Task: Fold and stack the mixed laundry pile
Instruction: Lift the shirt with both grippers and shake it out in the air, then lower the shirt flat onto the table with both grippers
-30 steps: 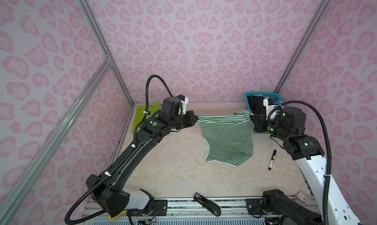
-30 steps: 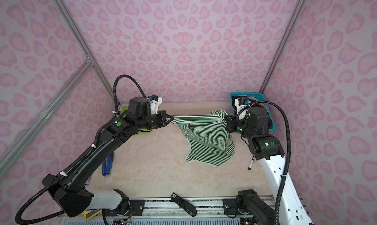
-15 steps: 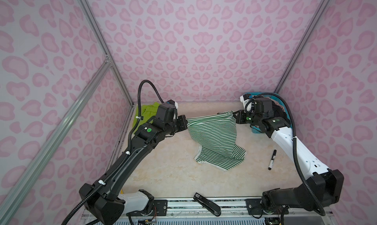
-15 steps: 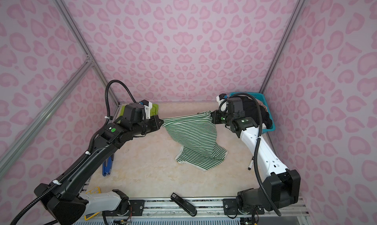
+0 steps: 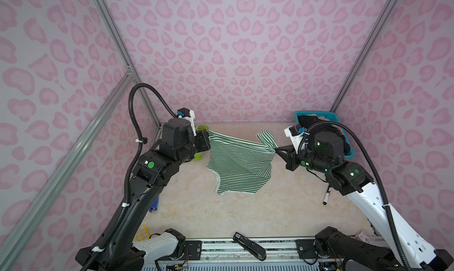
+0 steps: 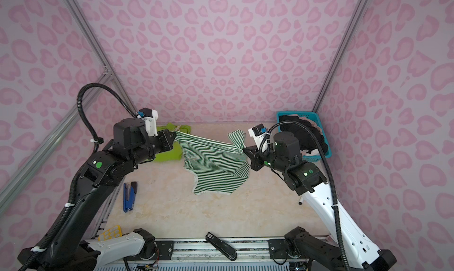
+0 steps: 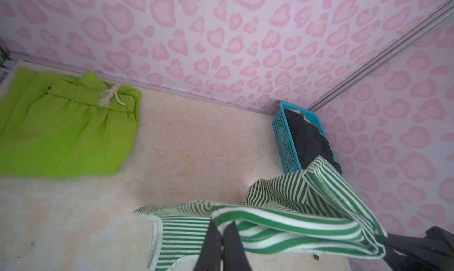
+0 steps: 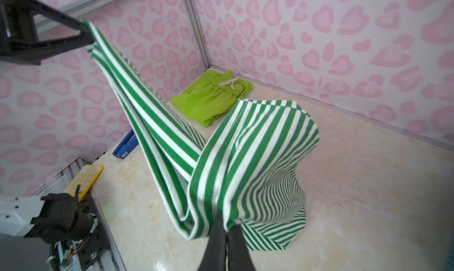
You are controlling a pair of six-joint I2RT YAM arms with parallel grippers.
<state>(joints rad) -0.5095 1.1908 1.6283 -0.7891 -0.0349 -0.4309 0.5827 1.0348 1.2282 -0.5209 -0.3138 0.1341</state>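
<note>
From my station I see both arms raised over the tabletop (image 5: 221, 220), sharing the green-and-white striped top (image 5: 238, 164). The left gripper (image 5: 208, 135) is clenched on one upper corner, at about 10 o'clock from the table's middle. The right gripper (image 5: 276, 149) is clamped on a bunched fold of the opposite corner, at about 2 o'clock. In each wrist view the dark fingers pinch together with striped cloth between them. The top edge is stretched nearly straight between the two grips. The rest of the garment hangs toward 6 o'clock, and its lower hem seems to reach the tabletop near the middle. A loose flap stands up just beside the right grip. The lime-green shorts (image 6: 169, 154) lie flat in the 10 o'clock corner, partly hidden behind the left wrist in both top views, drawstring end toward the back wall. The teal basket (image 5: 348, 146) sits in the 2 o'clock corner behind the right arm, holding black clothes (image 5: 309, 121) and a beige-pink piece (image 6: 312, 123). A marker (image 5: 326, 196) lies at 4 o'clock and a blue tool (image 6: 129, 196) at 8 o'clock, both well apart from the top.
</note>
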